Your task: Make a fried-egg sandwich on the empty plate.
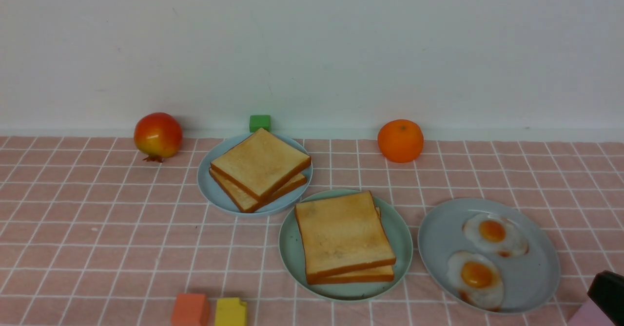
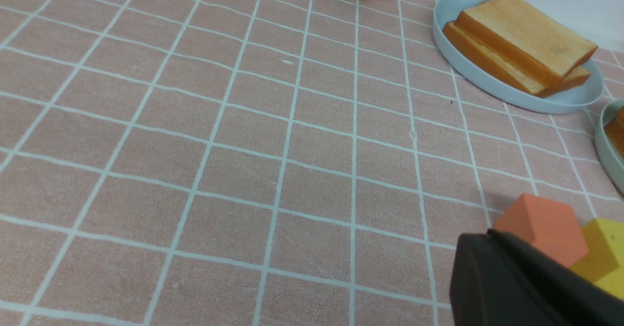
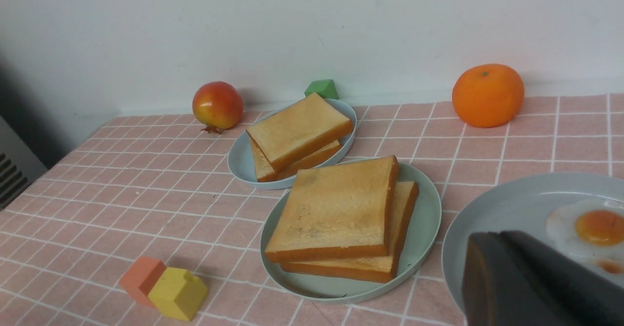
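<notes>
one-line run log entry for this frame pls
stage: sandwich stacked on mint-green plate, egg not visible inside | grey-blue plate: two fried eggs | left gripper: shut | right gripper: empty

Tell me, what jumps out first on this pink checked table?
Two stacks of toast catch the eye: one on the mint-green plate in the middle, one on the pale-blue plate behind it to the left. On the right, two fried eggs lie on a grey-blue plate, with an orange by the wall.

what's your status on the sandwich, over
Left gripper shut, empty. Right gripper empty beside the egg plate. Two toast slices stacked on the mint-green plate; no egg visible between. Nothing in the way.
</notes>
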You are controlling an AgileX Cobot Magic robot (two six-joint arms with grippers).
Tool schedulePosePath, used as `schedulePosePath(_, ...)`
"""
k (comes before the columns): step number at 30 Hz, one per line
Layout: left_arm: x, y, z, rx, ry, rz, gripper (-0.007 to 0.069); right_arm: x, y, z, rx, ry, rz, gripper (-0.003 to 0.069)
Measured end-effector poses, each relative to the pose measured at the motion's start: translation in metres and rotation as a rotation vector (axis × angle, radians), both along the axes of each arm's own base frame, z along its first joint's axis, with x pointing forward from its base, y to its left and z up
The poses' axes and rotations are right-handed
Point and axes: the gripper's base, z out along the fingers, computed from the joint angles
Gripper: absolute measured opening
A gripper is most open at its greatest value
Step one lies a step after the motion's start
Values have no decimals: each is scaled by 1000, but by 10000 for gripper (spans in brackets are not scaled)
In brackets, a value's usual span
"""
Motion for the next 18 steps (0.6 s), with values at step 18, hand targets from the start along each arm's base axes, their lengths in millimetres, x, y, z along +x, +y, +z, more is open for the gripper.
schedulePosePath(18,0,0,0,1,-1,-1,19,-22,-28,-15,-226,-130,-266,75)
